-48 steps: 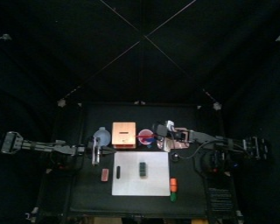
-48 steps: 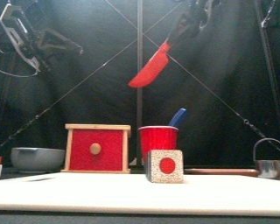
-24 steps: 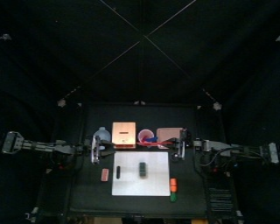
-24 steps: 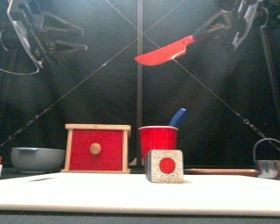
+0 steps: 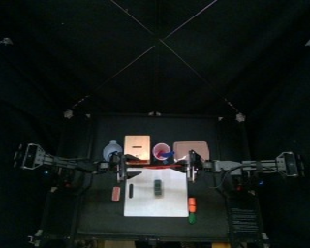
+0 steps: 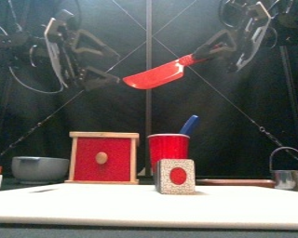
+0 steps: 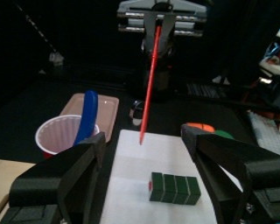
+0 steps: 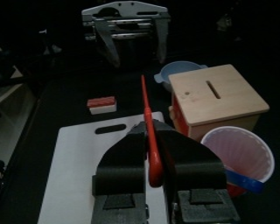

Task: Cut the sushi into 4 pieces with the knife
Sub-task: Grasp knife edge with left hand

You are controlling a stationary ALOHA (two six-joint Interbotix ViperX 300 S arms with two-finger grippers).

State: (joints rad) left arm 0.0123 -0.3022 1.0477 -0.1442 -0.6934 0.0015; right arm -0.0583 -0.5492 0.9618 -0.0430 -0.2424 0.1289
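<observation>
2 jaws of the right gripper (image 8: 157, 173) are closed on the handle of the red knife (image 6: 158, 72), which hangs high above the table with its blade sloping down toward the left gripper (image 7: 150, 142). That gripper's jaws are spread wide with nothing between them, and it faces the right one across the middle, also in the air. Below them the sushi roll (image 5: 159, 183) lies on the white cutting board (image 5: 142, 203), its dark green blocks joined in 1 row, well clear of the blade. Behind the board, from left to right, stand the blue-grey bowl (image 6: 40, 168), the wooden box (image 6: 103, 157) with its red drawer front, and the red cup (image 6: 168, 149) holding 1 blue knife (image 6: 188, 125). 1 small red toy (image 5: 116, 193) lies just left of the board, and 1 orange and green toy (image 5: 193, 205) lies just right of it.
</observation>
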